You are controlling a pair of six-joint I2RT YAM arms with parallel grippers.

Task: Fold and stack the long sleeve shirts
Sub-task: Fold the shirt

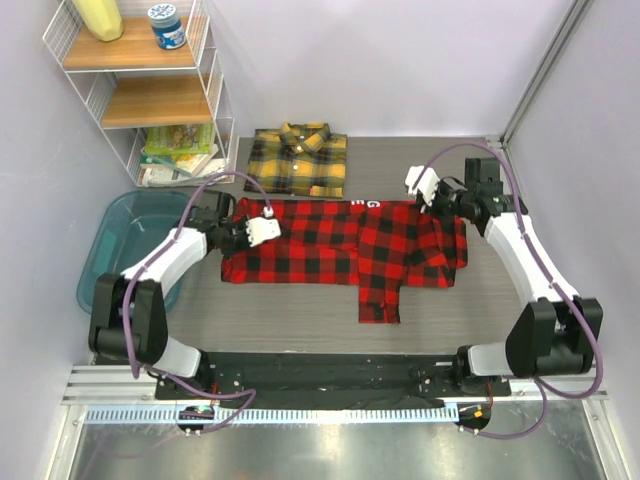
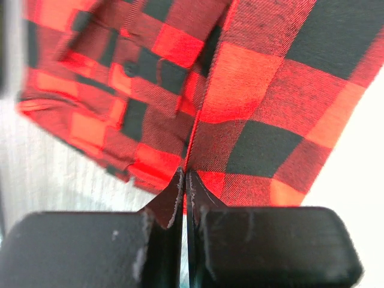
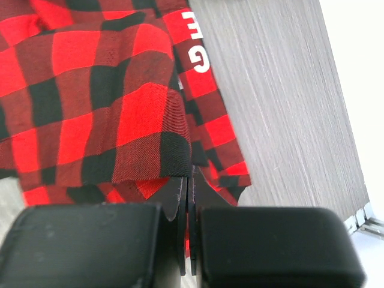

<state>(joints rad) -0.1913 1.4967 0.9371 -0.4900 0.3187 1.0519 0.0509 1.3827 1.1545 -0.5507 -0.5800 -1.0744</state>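
Fingers (image 2: 170,203) of left gripper (image 2: 183,180) and right gripper (image 3: 187,180) pinch the red shirt (image 1: 340,245) — one each end.
Yellow shirt (image 1: 298,160) lies folded just behind — on the table (image 1: 480,300).

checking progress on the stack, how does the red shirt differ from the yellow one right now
The red shirt lies spread wide in the middle; the yellow shirt sits folded compactly behind it. The left gripper and right gripper pinch the red shirt; nothing touches the yellow shirt. The red shirt shows white lettering, the yellow shirt none visible. Both are black-checked plaid.
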